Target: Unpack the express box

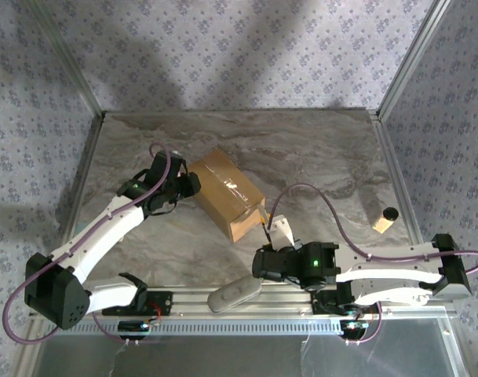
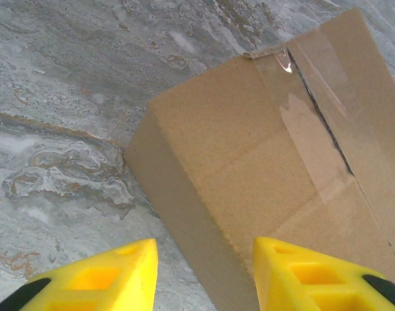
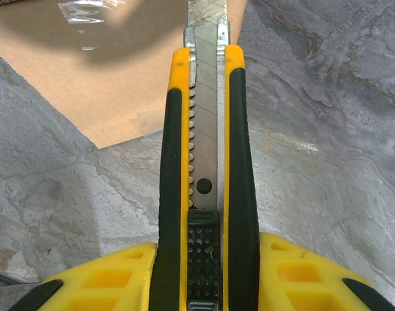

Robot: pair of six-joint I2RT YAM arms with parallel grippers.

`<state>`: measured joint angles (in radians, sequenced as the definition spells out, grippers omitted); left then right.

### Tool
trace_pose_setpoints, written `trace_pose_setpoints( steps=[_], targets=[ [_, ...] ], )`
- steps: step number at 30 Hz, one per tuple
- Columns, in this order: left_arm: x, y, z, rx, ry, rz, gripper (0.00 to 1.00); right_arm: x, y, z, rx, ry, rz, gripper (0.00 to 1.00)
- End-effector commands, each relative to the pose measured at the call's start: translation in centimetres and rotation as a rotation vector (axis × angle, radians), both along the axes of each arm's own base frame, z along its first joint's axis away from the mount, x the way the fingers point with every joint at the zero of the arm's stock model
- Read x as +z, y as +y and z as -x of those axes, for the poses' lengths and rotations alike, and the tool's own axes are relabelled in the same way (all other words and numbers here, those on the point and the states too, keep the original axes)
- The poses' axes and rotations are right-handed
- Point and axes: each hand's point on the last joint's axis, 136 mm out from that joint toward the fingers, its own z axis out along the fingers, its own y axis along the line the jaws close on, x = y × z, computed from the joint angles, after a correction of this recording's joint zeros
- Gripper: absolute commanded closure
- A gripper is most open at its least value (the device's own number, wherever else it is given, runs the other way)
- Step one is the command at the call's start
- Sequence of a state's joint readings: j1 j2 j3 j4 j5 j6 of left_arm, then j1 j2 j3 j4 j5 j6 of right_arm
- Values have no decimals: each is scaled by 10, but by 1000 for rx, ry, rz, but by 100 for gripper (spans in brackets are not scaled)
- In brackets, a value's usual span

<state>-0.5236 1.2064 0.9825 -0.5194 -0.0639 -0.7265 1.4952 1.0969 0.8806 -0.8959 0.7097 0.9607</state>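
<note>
In the top external view, the left arm is reaching up from the lower left of the frame. The left gripper (image 1: 185, 185) is sitting at the left end of the express box (image 1: 223, 191). In the left wrist view its yellow fingers (image 2: 93, 278) are standing spread apart at the bottom of the frame. One is hanging over the bare marbled tabletop (image 2: 67, 97) and the other over the carton's top face, with the box's long upper edge running between them; they are clamping nothing.

The box is lying at the centre of the tabletop, turned at a slant. Its top flaps are lying flat under a clear tape seam (image 2: 301, 129) that is glinting along the join.

Just right of the box's near corner, the right gripper (image 1: 271, 237) is pointing up towards the cardboard. In the right wrist view it is pinching a yellow-and-black utility knife (image 3: 207, 162) by the handle. The segmented blade is sticking out past the upper edge of the frame, just beside the box's edge; whether it is touching the cardboard I cannot tell.

A grey oblong object (image 1: 232, 295) is resting on the rail at the bottom centre. A small wooden block with a dark top (image 1: 384, 219) is standing well apart at the right side of the tabletop.
</note>
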Motion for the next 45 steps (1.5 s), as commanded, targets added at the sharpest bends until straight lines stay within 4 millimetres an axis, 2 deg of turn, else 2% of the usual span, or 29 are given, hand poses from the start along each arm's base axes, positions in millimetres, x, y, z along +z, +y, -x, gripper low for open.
trace_pose_setpoints(
  steps=[1,24,28,34,38,41,45],
  targets=[
    [1,-2,-2,6,-10,19,57,12,6,-1,-9,-11,-41,100],
    [-4,-5,-1,-1,5,30,57,8,13,1,9,9,-38,100],
    [2,-4,-4,-11,-7,19,57,8,13,1,4,12,-40,100],
    [26,14,-31,-2,-29,-46,56,7,12,0,1,18,-42,100],
    [37,29,-62,33,-44,-82,55,8,12,0,-2,16,-44,100],
    [35,30,-84,38,-47,-99,54,9,13,-1,0,16,-49,100],
    [21,27,-106,24,-19,-128,53,9,14,-2,6,24,-48,100]
  ],
)
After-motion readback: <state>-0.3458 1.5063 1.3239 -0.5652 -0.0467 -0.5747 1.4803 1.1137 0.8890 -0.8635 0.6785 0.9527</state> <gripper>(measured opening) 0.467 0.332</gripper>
